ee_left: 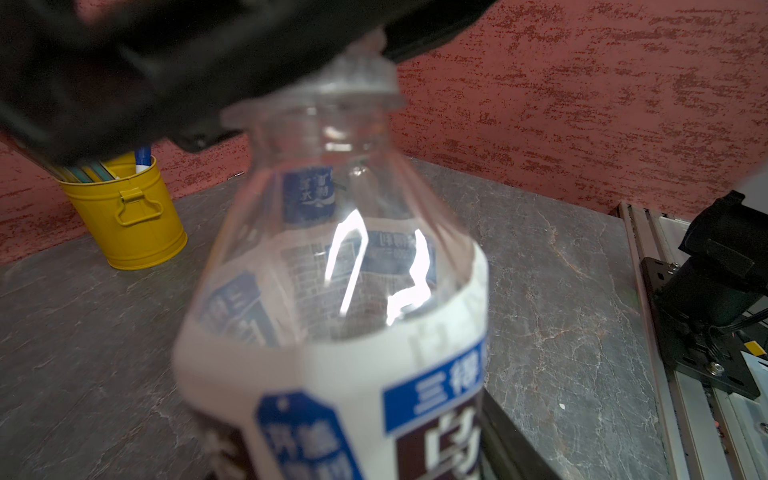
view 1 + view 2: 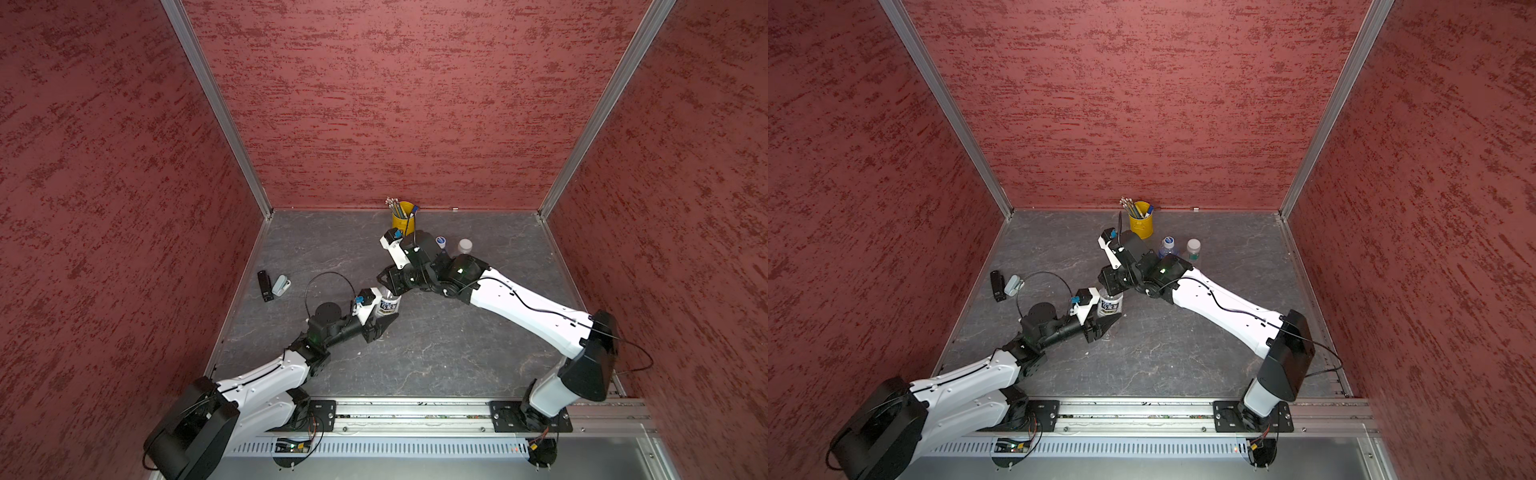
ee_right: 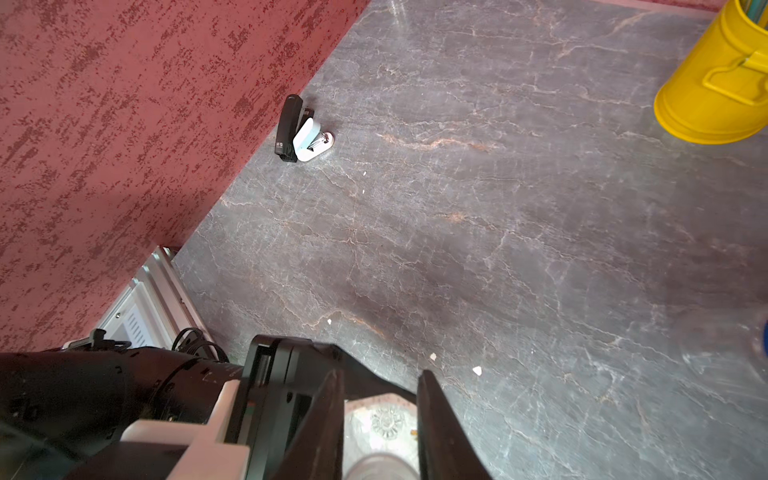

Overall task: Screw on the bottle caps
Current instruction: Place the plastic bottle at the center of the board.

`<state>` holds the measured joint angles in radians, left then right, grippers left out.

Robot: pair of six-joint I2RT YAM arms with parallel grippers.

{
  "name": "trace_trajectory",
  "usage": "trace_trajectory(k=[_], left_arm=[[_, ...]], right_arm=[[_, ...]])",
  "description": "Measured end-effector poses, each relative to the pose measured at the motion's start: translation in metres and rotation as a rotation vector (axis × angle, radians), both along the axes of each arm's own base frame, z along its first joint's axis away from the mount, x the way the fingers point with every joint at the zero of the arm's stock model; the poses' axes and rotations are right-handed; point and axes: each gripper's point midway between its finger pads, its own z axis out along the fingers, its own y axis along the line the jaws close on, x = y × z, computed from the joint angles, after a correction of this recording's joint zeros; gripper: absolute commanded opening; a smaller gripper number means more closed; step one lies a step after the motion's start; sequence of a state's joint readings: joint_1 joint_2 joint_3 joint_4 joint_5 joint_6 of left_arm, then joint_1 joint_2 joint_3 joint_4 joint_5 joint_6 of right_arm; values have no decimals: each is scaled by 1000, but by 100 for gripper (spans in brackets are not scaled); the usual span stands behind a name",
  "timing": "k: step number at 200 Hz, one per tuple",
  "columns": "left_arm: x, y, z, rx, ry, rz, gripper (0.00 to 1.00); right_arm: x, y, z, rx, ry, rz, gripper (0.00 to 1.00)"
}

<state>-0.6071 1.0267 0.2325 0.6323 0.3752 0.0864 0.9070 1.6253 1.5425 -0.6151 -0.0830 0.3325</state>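
The white-labelled bottle [image 2: 389,305] [image 2: 1110,306] [image 1: 332,353] is upright above mid-table between the fingers of my left gripper [image 2: 384,318] [image 2: 1108,319]. Only one left finger [image 1: 503,436] shows, lying along the label, and I cannot make out whether it presses. My right gripper [image 2: 388,289] [image 3: 380,374] reaches down over the neck, its fingers against both sides of a small white cap [image 3: 380,467] on top. At the back right stand a blue-labelled bottle [image 2: 1168,246] with a blue-and-white cap and a clear green-banded bottle [image 2: 1193,248] with a wide white cap.
A yellow pencil cup [image 2: 403,218] [image 2: 1140,220] [image 3: 715,83] stands at the back wall just behind my right wrist. A black stapler [image 2: 264,285] [image 3: 289,129] and a pale blue one [image 2: 281,285] lie by the left wall. The metal rail [image 2: 415,415] runs along the front edge.
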Motion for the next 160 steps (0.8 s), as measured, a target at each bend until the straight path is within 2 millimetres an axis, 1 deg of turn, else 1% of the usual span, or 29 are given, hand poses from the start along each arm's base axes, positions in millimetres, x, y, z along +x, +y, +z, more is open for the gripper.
trace_trajectory(k=[8,11,14,31,51,72,90,106,118,129,135,160], left_arm=[[3,2,0,1,3,20,86],[4,3,1,-4,10,32,97],[5,4,1,0,5,41,100],[12,13,6,-21,18,111,100],[17,30,20,-57,28,216,100],[24,55,39,-94,46,357,100],[30,80,59,-132,68,485,100],[37,101,68,-152,104,578,100],[42,114,69,-155,140,630,100],[47,123,64,-150,183,670,100],[49,128,59,-144,211,689,100],[57,141,33,-120,333,736,100]], right_arm=[[2,-2,-1,-12,-10,-9,10],[3,-3,-1,-16,-16,-13,10],[4,-4,-1,-22,-22,-19,10],[11,-10,-2,-52,-55,-55,10],[21,-15,-3,-83,-92,-97,10],[32,-15,-7,-97,-124,-133,10],[42,-9,-12,-95,-146,-155,10],[49,-3,-20,-92,-161,-167,10],[51,1,-28,-93,-163,-168,11],[53,5,-37,-93,-161,-170,13],[54,6,-42,-95,-158,-173,14],[58,10,-41,-67,-178,-188,19]])
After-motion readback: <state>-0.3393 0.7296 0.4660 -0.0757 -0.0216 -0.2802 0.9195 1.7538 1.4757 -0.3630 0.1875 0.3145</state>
